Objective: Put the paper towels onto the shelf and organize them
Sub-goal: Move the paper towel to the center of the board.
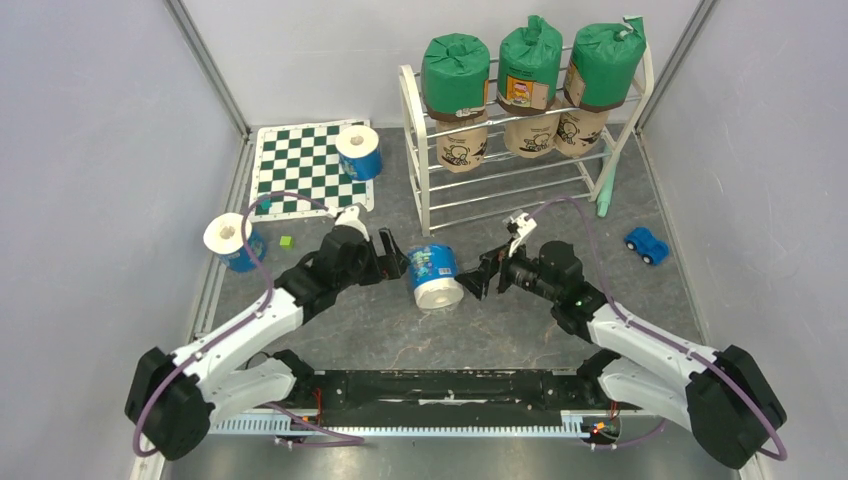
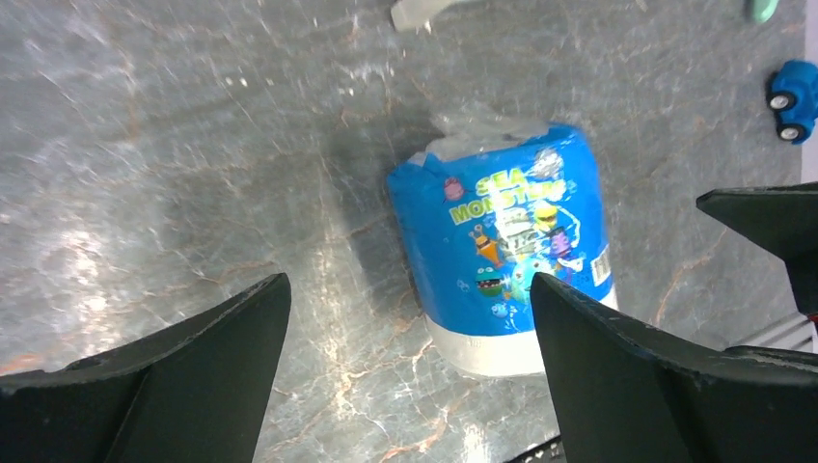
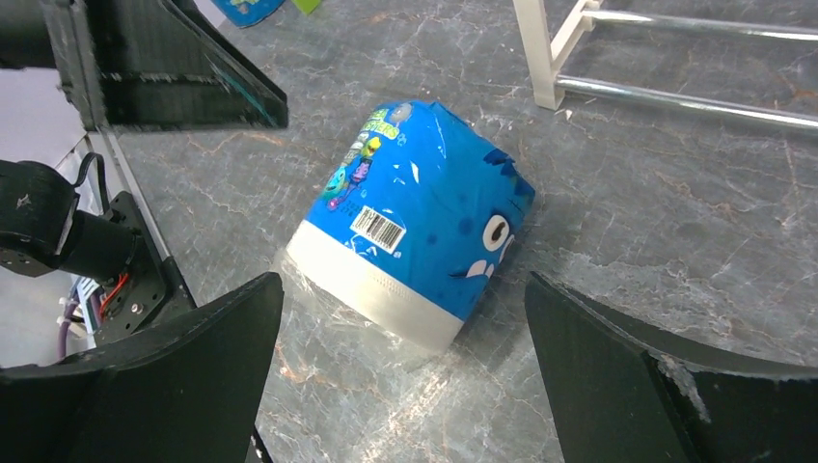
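Observation:
A white roll with blue wrap [image 1: 435, 276] lies on its side on the grey table between my two grippers; it also shows in the left wrist view [image 2: 504, 260] and the right wrist view [image 3: 415, 222]. My left gripper [image 1: 393, 266] is open just left of it, not touching. My right gripper [image 1: 478, 278] is open just right of it. A second blue roll [image 1: 359, 152] stands on the chessboard mat, a third [image 1: 232, 240] at the left wall. The shelf [image 1: 418, 150] holds three green rolls [image 1: 455, 72] on top and three tan rolls [image 1: 462, 145] on the tier below.
A checkered chessboard mat [image 1: 300, 170] lies back left. A blue toy car [image 1: 647, 244] sits right of the shelf, also in the left wrist view [image 2: 795, 96]. A small green cube [image 1: 286, 241] lies near the left roll. A mint-green stick [image 1: 609, 185] leans by the shelf's right end.

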